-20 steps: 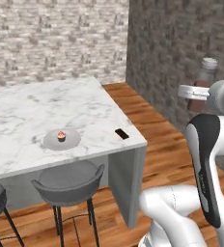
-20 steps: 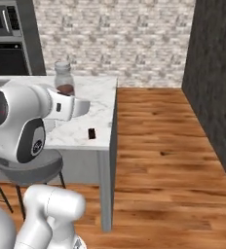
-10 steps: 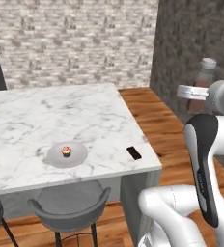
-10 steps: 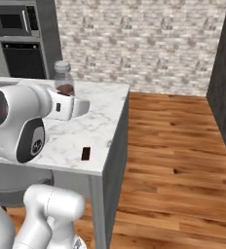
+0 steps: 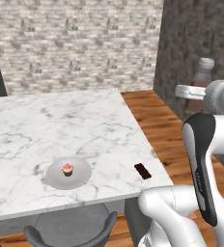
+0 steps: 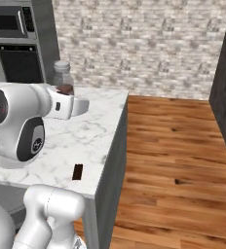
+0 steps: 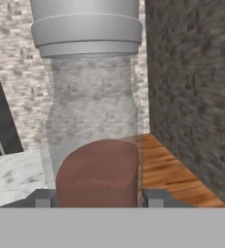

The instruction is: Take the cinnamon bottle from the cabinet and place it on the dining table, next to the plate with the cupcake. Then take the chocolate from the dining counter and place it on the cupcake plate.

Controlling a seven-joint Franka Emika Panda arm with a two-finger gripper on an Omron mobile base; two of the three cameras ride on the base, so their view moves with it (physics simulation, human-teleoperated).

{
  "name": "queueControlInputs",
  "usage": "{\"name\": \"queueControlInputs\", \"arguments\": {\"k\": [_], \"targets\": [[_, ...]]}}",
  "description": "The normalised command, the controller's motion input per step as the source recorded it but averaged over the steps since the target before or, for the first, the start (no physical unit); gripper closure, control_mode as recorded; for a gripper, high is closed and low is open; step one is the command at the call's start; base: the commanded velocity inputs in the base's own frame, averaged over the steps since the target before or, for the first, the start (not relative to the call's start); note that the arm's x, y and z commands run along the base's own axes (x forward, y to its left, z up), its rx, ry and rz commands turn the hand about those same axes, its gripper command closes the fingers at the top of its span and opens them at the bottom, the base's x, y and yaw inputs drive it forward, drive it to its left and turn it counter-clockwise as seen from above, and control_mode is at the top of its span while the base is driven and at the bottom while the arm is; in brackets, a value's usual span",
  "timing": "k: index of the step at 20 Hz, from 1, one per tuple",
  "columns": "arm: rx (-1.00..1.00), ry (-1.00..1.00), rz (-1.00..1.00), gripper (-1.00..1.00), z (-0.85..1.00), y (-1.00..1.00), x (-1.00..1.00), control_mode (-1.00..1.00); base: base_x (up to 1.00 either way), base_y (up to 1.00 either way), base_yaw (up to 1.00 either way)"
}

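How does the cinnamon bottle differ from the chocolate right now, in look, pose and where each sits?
The cinnamon bottle stands upright and tall; the chocolate lies flat as a thin slab.
The bottle is see-through with a grey cap and brown powder low inside; the chocolate is solid dark brown.
The bottle is held off the table in the gripper; the chocolate rests on the marble table near its corner, right of the cupcake plate.

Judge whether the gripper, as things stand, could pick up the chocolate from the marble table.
Probably not yet: the gripper is closed around the cinnamon bottle, held upright off the table's side. The chocolate lies uncovered near the marble table's corner, with the way free once the bottle is set down.
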Motion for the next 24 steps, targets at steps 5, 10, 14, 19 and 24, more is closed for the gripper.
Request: {"name": "queueControlInputs", "arguments": {"k": [5, 10, 14, 19, 24], "targets": [[0.00, 0.00, 0.00, 1.00, 0.00, 0.00, 0.00, 1.00, 0.07, -0.01, 0.00], [0.01, 0.02, 0.14, 1.00, -0.10, -0.05, 0.00, -1.00, -0.09, 0.00, 0.00], [0.06, 0.10, 0.67, 1.00, -0.19, -0.03, 0.10, -1.00, 0.00, 0.00, 0.00], [0.00, 0.19, 0.34, 1.00, -0.19, 0.19, 0.00, -1.00, 0.00, 0.00, 0.00], [0.04, -0.04, 0.44, 1.00, -0.36, 0.06, 0.25, -1.00, 0.00, 0.00, 0.00]]}}
